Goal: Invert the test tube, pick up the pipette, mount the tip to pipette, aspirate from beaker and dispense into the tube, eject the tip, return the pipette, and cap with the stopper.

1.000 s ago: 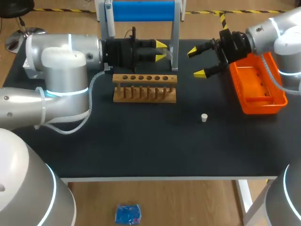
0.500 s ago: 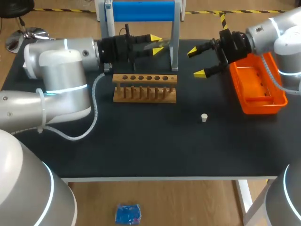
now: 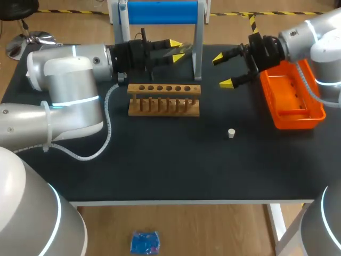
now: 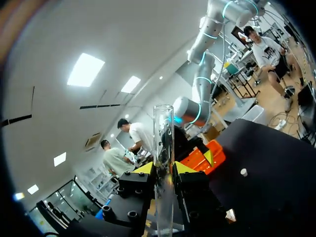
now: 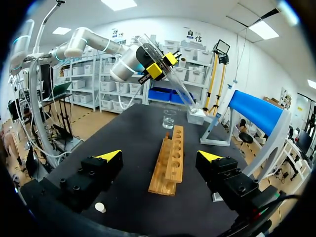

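One tube (image 4: 163,133), one rack (image 3: 164,99) — one stopper (image 3: 231,133) (white).

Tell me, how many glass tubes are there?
1. The tube is clamped in the left gripper, behind the wooden rack, whose holes look empty. The orange basket could hide another.

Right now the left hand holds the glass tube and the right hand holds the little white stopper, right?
No. The left hand holds the glass tube, but the right hand is open and empty; the head view shows the little white stopper lying on the table.
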Robot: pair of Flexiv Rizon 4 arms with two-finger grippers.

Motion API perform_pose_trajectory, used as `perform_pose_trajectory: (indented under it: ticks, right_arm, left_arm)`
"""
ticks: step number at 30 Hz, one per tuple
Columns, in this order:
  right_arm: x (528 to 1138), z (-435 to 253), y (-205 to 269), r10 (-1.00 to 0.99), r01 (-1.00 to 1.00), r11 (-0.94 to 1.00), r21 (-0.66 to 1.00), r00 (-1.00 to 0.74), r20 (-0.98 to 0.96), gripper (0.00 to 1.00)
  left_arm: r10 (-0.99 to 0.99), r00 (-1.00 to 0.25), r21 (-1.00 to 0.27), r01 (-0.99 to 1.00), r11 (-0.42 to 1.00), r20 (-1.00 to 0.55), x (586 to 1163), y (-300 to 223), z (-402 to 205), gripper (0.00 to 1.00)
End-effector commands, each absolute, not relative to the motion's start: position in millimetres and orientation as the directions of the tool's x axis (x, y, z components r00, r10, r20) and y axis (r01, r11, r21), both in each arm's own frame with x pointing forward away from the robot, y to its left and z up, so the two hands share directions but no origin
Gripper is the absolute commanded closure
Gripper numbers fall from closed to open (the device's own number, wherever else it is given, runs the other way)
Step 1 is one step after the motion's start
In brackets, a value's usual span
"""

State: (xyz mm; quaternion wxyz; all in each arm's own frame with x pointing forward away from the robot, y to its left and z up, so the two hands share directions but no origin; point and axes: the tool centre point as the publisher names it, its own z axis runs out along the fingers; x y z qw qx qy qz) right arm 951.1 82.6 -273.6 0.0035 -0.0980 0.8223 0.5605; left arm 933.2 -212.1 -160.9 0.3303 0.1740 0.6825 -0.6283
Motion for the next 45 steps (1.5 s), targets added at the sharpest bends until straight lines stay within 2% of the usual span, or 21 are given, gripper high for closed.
perform_pose_trajectory:
  ticks: [1, 7, 19, 34, 45]
  right_arm:
    - [951, -273, 82, -0.158, -0.165, 0.354, 0.92, -0.981, -0.115, 0.0]
    - [951, -273, 82, -0.158, -0.165, 0.354, 0.92, -0.981, -0.115, 0.0]
    - [951, -273, 82, -0.158, -0.165, 0.354, 0.92, -0.981, -0.115, 0.0]
    - [951, -273, 82, -0.158, -0.165, 0.354, 0.92, -0.981, -0.115, 0.0]
    - [951, -273, 82, -0.158, -0.165, 0.354, 0.92, -0.981, -0.115, 0.0]
  left_arm:
    - [-0.209, -0.786, -0.813, 0.568, 0.127, -0.582, 939, -211, -154, 1.0]
    - [-0.277, -0.87, -0.91, 0.41, 0.056, -0.409, 946, -207, -154, 1.0]
    - [-0.355, -0.915, -0.975, 0.22, -0.039, -0.193, 955, -204, -160, 1.0]
    - [-0.347, -0.935, -0.987, 0.116, -0.114, -0.07, 961, -203, -169, 1.0]
    - [-0.228, -0.972, -0.997, 0.066, -0.028, -0.058, 965, -199, -174, 1.0]
